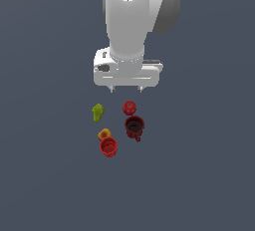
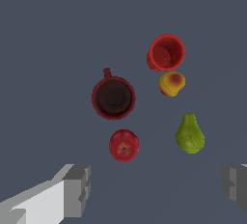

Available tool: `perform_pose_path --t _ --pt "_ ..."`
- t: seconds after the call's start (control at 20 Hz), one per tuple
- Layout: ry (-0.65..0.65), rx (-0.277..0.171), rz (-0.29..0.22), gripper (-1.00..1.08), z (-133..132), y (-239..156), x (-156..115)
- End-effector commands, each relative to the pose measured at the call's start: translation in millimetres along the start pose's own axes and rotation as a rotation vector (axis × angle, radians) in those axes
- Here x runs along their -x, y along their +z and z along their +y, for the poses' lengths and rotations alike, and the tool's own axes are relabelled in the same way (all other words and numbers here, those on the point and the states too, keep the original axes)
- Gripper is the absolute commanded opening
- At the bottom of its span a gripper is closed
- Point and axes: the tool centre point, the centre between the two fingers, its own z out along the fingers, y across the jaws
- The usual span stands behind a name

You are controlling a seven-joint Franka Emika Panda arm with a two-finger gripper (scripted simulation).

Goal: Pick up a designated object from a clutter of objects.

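The designated object, a yellow-green pear (image 1: 98, 112) (image 2: 190, 134), lies on the dark floor at the exterior view's left side of the clutter. My gripper (image 1: 126, 89) (image 2: 154, 187) hangs open above the floor, behind the clutter and apart from every item. Nothing sits between its grey fingers (image 2: 77, 189). The clutter around the pear holds a round red fruit (image 1: 129, 107) (image 2: 124, 145), a dark red mug (image 1: 134, 126) (image 2: 113, 97), a yellow-orange fruit (image 1: 104, 134) (image 2: 171, 83) and a bright red cup (image 1: 108, 146) (image 2: 166, 52).
The white arm body (image 1: 130, 21) rises above the gripper. The yellow-orange fruit lies between the pear and the bright red cup, close to the cup. The mug's handle (image 2: 107, 72) points away from the red fruit.
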Motion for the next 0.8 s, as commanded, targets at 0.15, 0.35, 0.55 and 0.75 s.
perform_pose_path --t 0.15,0.35,0.55,0.75 --pt "-0.001 0.004 0.001 1.0 1.1 -1.1 -0.5" --pt "-0.003 0.017 0.006 1.0 4.6 -6.2 -2.1" --pt "-0.002 0.022 0.007 1.0 4.6 -8.9 -2.2" --pt "-0.008 0.019 0.008 1.0 6.8 -4.9 -2.7"
